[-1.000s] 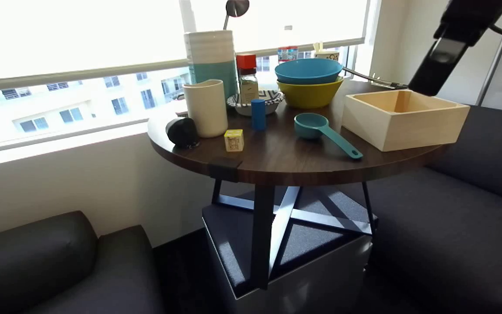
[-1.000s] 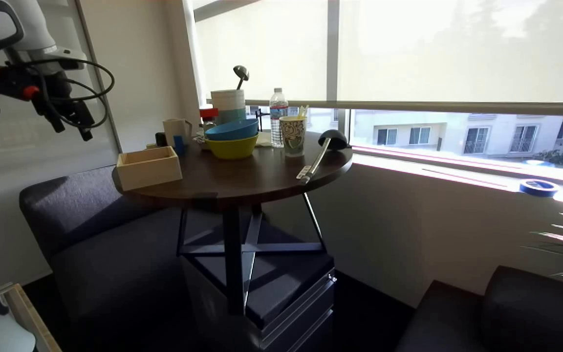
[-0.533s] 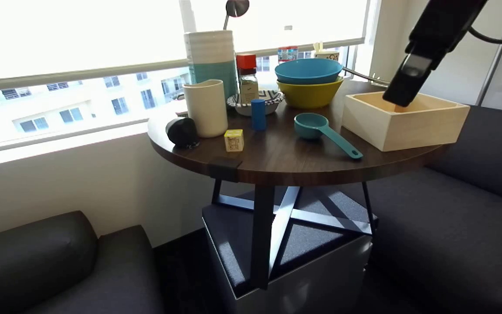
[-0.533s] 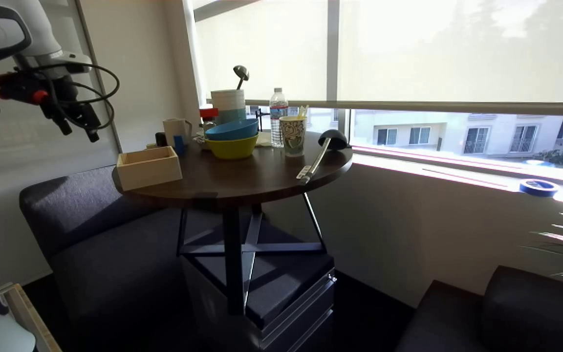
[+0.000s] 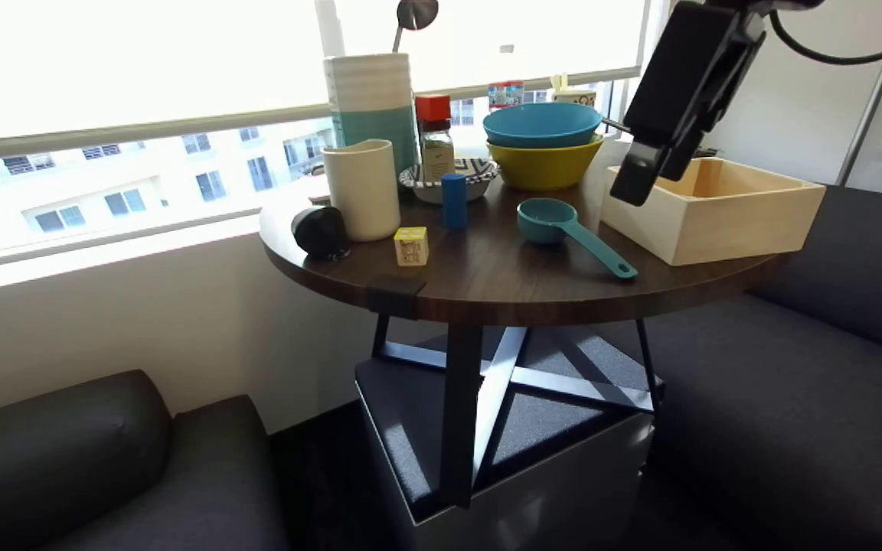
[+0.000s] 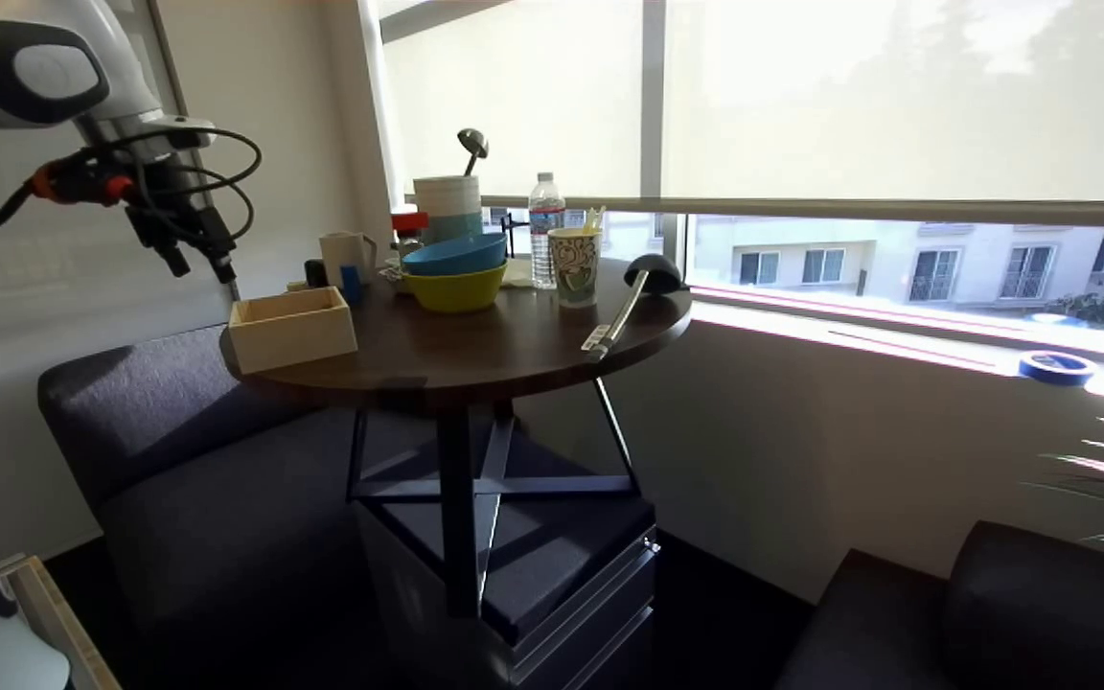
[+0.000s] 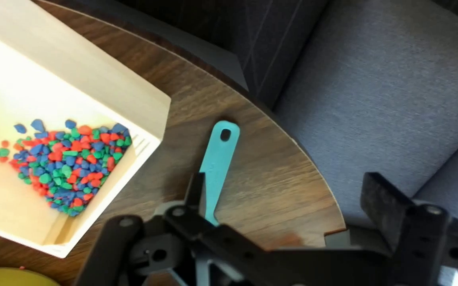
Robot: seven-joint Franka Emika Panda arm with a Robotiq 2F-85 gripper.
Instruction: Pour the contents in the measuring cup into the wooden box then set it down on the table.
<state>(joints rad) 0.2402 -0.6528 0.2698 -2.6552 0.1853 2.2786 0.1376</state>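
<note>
So the fingers (image 7: pixel 384 210) are spread wide, big gap between them in the wrist view. The black gripper (image 7: pixel 286 194) is tilted, and in an exterior view it hangs clear above the measuring cup (image 5: pixel 542 222), blocking a bit of the wooden box (image 5: pixel 747 229) rim on that side.

The measuring cup is lying on the table (image 5: pixel 487 279) just beside the box, with a strip of bare wood between the two. In the wrist view I only get its flat teal handle, tip near one corner of the box, cause the gripper covers the scoop end. Can't make out what's inside the scoop tbh.

Inside the box there's a pile of red, green and blue bits (image 7: pixel 70 167), bunched against the wall facing the cup, with a few strays farther in.

Going outward, a blue bowl (image 5: pixel 544 126) is nested in a yellow bowl (image 5: pixel 544 170), both near the box. Farther from the box you've got a blue cylinder (image 5: pixel 454 200), a little cube (image 5: pixel 411 248) and a cream mug (image 5: pixel 364 191). The paper cup (image 6: pixel 575 273) and water bottle (image 6: pixel 545 235) are well apart from the box, across the tabletop.
</note>
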